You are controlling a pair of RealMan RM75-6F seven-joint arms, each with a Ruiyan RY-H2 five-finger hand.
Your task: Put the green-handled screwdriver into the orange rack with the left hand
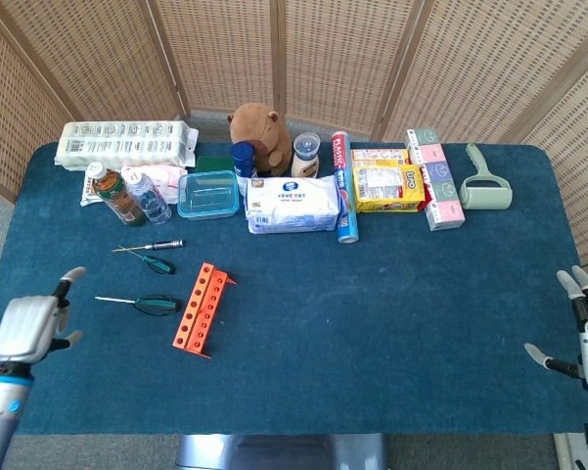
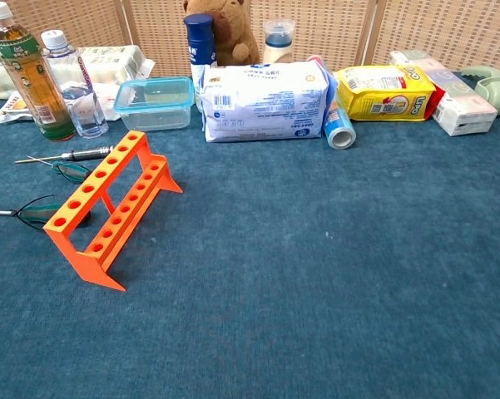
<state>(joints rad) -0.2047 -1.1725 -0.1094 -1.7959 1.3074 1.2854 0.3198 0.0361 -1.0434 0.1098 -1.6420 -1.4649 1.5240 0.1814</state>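
Note:
The orange rack (image 1: 202, 308) (image 2: 108, 208) stands on the blue table, left of centre. Two green-handled screwdrivers lie to its left: the nearer one (image 1: 148, 305) (image 2: 42, 212) just beside the rack, a smaller one (image 1: 155, 263) (image 2: 66, 169) further back, next to a black-handled screwdriver (image 1: 157, 245) (image 2: 83, 154). My left hand (image 1: 31, 328) hovers over the table's near left part, fingers apart, holding nothing, a short way left of the nearer screwdriver. My right hand (image 1: 587, 338) stays at the right edge, open and empty. Neither hand shows in the chest view.
Along the back stand bottles (image 1: 117, 194), a clear box (image 1: 208, 194), a wipes pack (image 1: 294, 204), a plush toy (image 1: 259, 132), a yellow pack (image 1: 386, 186), boxes (image 1: 435, 181) and a lint roller (image 1: 484, 181).

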